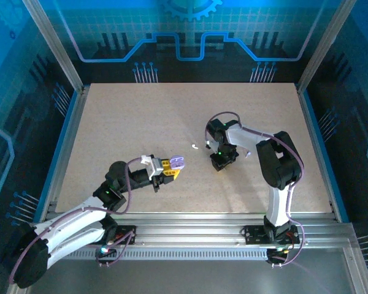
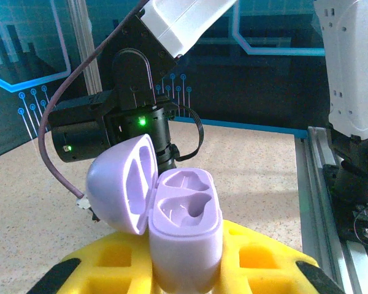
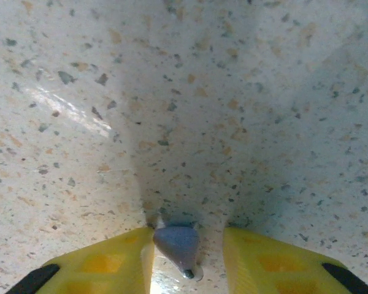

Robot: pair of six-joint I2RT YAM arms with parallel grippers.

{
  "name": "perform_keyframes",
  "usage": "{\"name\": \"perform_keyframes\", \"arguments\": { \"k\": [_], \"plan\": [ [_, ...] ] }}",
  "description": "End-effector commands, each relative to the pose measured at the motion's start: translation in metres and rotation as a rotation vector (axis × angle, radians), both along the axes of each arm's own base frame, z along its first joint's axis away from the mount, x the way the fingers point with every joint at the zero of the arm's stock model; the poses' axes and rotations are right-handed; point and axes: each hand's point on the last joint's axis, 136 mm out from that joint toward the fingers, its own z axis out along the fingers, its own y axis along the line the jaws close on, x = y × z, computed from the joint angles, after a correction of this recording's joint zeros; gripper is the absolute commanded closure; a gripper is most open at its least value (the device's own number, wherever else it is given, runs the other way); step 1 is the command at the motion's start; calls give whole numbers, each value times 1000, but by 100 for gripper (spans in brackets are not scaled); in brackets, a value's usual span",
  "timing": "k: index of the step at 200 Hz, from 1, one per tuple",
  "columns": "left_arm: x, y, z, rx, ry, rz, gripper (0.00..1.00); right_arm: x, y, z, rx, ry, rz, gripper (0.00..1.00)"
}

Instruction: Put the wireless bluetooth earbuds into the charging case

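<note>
The left gripper [image 1: 167, 171] is clenched on the open charging case [image 2: 185, 233], its sockets facing up; the right gripper [image 3: 187, 237] straddles one earbud [image 3: 176, 241] on the counter [image 3: 202, 110], jaws not yet clamped, with a gap showing on one side; the other earbud [image 1: 194, 146] lies nearby. The right arm should centre over the earbud, close gently and lift straight; so tiny a piece would likely squirt out.

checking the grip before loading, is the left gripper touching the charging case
Touching. Left wrist view: the charging case sits clamped between the yellow fingers of the left gripper.
</note>
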Motion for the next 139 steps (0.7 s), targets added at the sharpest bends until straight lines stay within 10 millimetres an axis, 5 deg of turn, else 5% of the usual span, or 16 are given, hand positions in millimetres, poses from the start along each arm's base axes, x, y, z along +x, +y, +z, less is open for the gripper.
{"name": "perform_keyframes", "arguments": {
  "k": [1,67,139],
  "plan": [
    [2,2,-2,11,-19,12,88,-2,-7,-7,-43,16,-16,68],
    [5,-1,-7,27,-3,6,88,0,-9,-16,-50,-12,-21,74],
    [26,-10,-23,44,62,44,89,12,23,46,230,-205,-116,75]
  ]
}}
